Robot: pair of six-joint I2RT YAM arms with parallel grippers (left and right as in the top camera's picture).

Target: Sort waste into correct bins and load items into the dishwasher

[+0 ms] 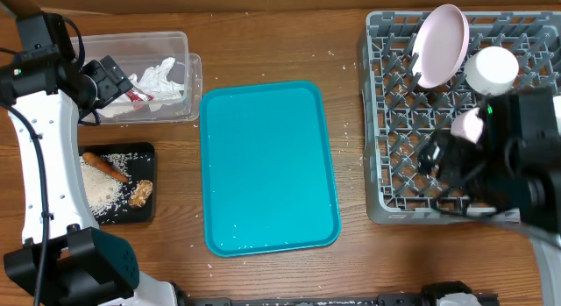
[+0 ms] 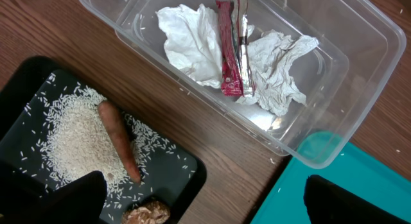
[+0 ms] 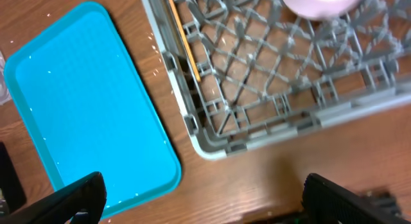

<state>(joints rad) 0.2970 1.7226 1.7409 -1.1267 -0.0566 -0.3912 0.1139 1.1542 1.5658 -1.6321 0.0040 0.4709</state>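
Dish rack (image 1: pixel 396 170) beneath right gripper (image 3: pixel 204 201), left gripper (image 2: pixel 204 203) near tub (image 2: pixel 334 131), both spread

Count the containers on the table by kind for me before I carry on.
clear plastic rectangular tub: 1
shallow black rectangular tray: 1
large teal serving tray: 1
large square grey plastic dish rack: 1
Total: 4

Evidently a robotics lab: a white robot arm (image 1: pixel 39 179) stands at a wooden table (image 1: pixel 351 262) carrying a grey dish rack (image 1: pixel 375 122) and teal tray (image 1: pixel 267 166).
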